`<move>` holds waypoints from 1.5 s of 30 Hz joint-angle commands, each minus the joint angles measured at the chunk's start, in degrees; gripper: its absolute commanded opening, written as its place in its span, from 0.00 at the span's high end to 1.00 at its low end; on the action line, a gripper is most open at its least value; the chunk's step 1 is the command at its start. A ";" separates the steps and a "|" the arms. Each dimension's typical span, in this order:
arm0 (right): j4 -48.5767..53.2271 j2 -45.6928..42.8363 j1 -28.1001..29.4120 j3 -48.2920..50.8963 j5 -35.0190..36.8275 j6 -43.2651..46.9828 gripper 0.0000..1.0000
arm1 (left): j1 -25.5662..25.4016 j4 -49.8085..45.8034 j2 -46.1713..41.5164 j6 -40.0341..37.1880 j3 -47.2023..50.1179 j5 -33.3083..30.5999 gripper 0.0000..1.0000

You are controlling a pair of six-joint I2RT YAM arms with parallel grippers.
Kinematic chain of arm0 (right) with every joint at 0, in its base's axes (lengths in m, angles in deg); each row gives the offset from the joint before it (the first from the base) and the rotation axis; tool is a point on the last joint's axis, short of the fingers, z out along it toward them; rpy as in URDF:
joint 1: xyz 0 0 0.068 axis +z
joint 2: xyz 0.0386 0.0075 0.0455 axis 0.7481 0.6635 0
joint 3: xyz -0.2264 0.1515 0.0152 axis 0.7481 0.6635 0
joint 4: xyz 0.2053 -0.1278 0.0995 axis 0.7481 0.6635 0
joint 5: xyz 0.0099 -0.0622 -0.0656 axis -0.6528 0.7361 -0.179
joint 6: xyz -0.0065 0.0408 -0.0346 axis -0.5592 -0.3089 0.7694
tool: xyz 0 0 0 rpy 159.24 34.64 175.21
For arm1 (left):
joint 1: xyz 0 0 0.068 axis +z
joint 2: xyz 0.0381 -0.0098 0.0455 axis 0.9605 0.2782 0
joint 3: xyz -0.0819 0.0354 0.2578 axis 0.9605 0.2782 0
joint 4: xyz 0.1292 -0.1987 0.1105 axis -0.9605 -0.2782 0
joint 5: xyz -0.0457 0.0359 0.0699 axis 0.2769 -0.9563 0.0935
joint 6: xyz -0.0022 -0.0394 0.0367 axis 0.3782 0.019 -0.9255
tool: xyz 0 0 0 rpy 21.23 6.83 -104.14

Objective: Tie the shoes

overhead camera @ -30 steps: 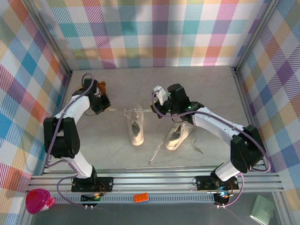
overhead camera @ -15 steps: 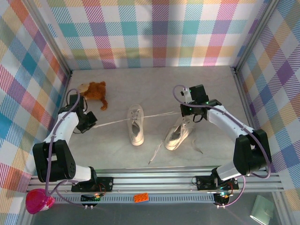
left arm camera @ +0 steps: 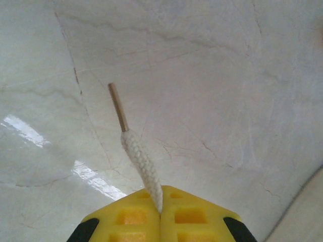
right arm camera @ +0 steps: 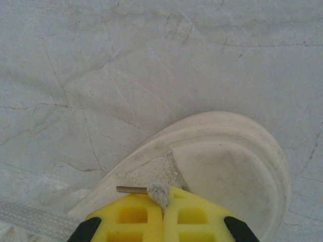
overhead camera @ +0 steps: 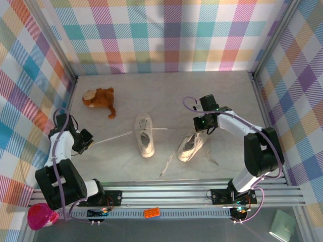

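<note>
I'm watching my left fingers (left arm camera: 132,218) pinching a braided white shoelace tip (left arm camera: 143,164) above the pale marble worktop (left arm camera: 227,75). My right fingers (right arm camera: 132,216) are clamping a second lace tip (right arm camera: 159,190) just by a cream canvas sneaker (right arm camera: 222,166).

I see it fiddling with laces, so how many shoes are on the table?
2. The centre shoe sits midway across the table; the right shoe lies beside it, angled. None seems hidden.

brown plush toy (overhead camera: 101,99) lies far left on pale marble-look table (overhead camera: 166,91), near plaid walls (overhead camera: 166,35). aluminium rail (overhead camera: 166,194) runs along near edge, orange brick (overhead camera: 152,212) just below it. pink round thing (overhead camera: 41,216) bottom left, pale green flat thing (overhead camera: 282,225) bottom right.
</note>
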 commanded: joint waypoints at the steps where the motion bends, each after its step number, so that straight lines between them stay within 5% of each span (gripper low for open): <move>1: 2.92 1.46 -1.65 -1.00 0.76 1.30 1.00 | 4.40 0.82 0.90 -2.98 0.78 4.95 1.00; 10: 5.45 4.20 -2.89 -2.48 2.83 3.22 1.00 | 10.03 3.34 2.25 -1.47 2.72 7.29 1.00; 18: 4.65 5.27 -3.10 -3.94 -1.76 5.71 1.00 | 9.69 3.29 3.21 -2.26 2.72 7.60 1.00; 24: 1.72 4.82 -0.41 -6.53 -10.80 12.34 0.89 | -4.93 -1.43 2.62 -3.78 -1.49 -5.18 1.00; 32: 1.32 5.86 0.47 -9.40 -13.98 14.38 0.52 | -12.63 -8.71 11.46 -13.30 -11.57 -14.78 0.54; 38: 2.53 4.44 0.54 -9.70 -15.68 16.57 0.46 | -25.42 -1.16 8.43 -30.32 -10.57 -5.44 0.50; 41: 1.01 2.70 0.71 -8.48 -17.76 15.85 0.46 | -33.87 2.09 8.91 -41.44 -8.35 -8.54 0.46; 45: -1.43 0.40 2.97 -5.43 -18.70 16.62 0.46 | -35.72 6.36 12.08 -46.69 -7.50 -6.16 0.43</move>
